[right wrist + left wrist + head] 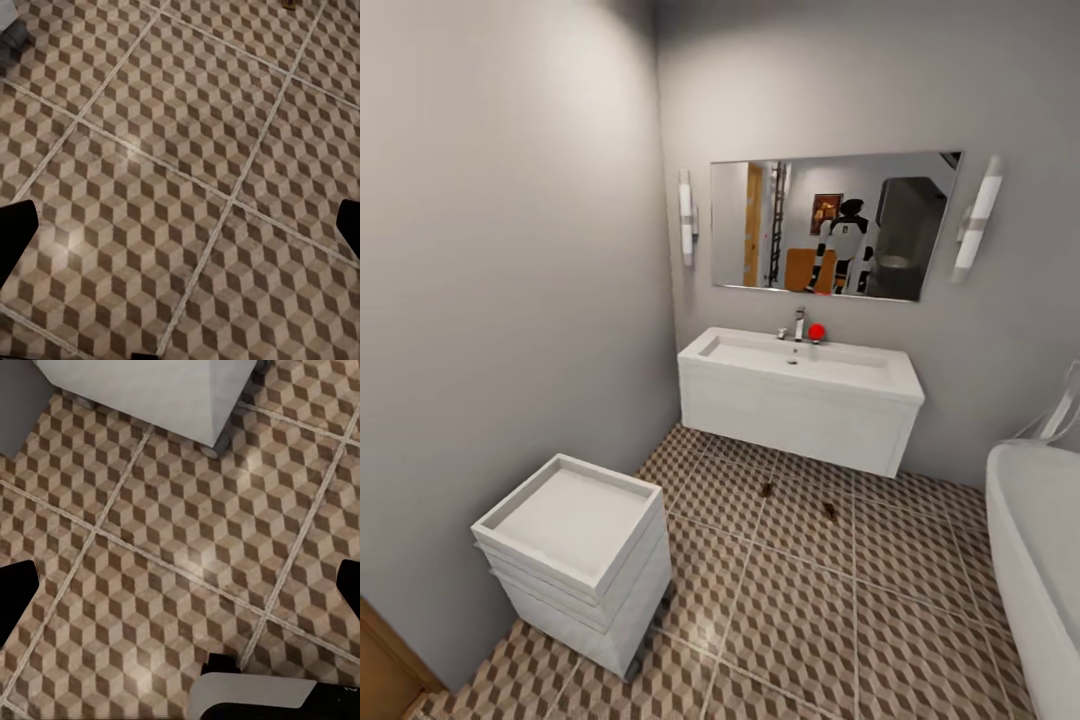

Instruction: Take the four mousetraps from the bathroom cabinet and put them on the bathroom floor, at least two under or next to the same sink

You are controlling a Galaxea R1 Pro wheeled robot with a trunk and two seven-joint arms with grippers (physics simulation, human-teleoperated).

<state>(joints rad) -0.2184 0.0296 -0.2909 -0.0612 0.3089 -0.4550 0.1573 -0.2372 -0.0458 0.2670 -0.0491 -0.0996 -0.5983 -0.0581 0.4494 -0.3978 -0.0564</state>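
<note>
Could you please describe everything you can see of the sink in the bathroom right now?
The sink is a white rectangular basin unit hung on the far grey wall, clear of the tiled floor. Its shallow basin is sunk into a flat top; the plain front looks matte white. A chrome tap stands upright at the back, a small red ball beside it. A mirror hangs above. Two small brown mousetraps lie on the floor just before it.
</note>
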